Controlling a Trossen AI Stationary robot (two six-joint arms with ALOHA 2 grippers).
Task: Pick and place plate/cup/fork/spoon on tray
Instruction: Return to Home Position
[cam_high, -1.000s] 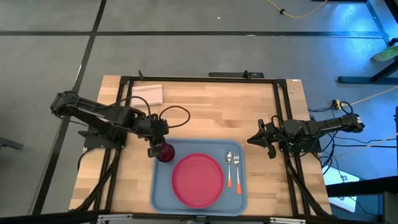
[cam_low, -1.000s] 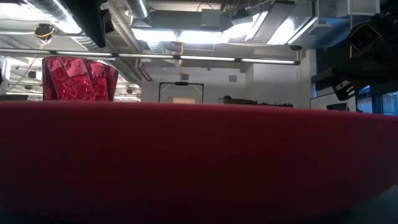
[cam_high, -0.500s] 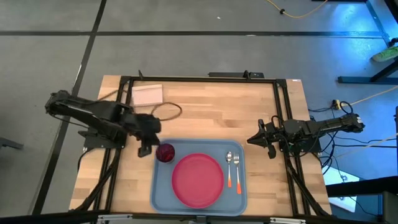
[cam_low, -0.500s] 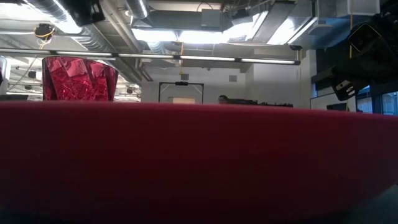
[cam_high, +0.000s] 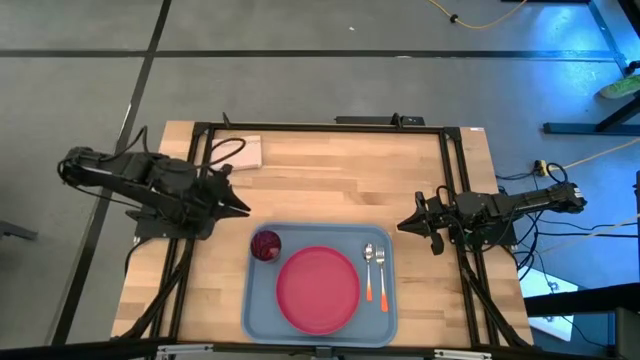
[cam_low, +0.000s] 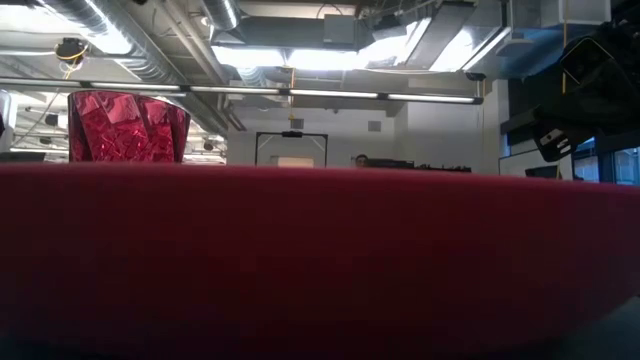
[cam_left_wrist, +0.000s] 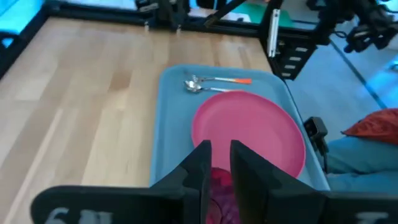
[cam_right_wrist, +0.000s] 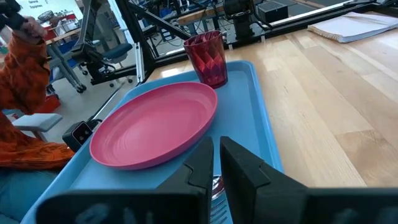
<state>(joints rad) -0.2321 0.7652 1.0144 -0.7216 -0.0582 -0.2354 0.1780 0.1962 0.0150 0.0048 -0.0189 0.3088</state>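
The light-blue tray (cam_high: 255, 300) lies at the table's near middle. On it rest the pink-red plate (cam_high: 318, 290), the dark red cup (cam_high: 265, 245) standing upright in the tray's far left corner, and the spoon (cam_high: 368, 268) and fork (cam_high: 381, 275) side by side at the tray's right end, orange handles toward the near edge. My left gripper (cam_high: 246, 210) hovers left of and beyond the cup, slightly open and empty; its wrist view (cam_left_wrist: 221, 149) looks over cup and plate. My right gripper (cam_high: 403, 226) waits shut and empty at the table's right, by the tray's far right corner (cam_right_wrist: 217, 146).
A white paper pad (cam_high: 237, 150) lies at the table's far left. Black frame rails (cam_high: 450, 180) run along the table's sides. Bare wood (cam_high: 340, 180) lies beyond the tray. A person in orange clothing (cam_right_wrist: 25, 56) is past the table's near edge.
My left gripper has drawn back from beside the cup toward the table's left and far edges. The cup has stayed upright in the tray's far left corner.
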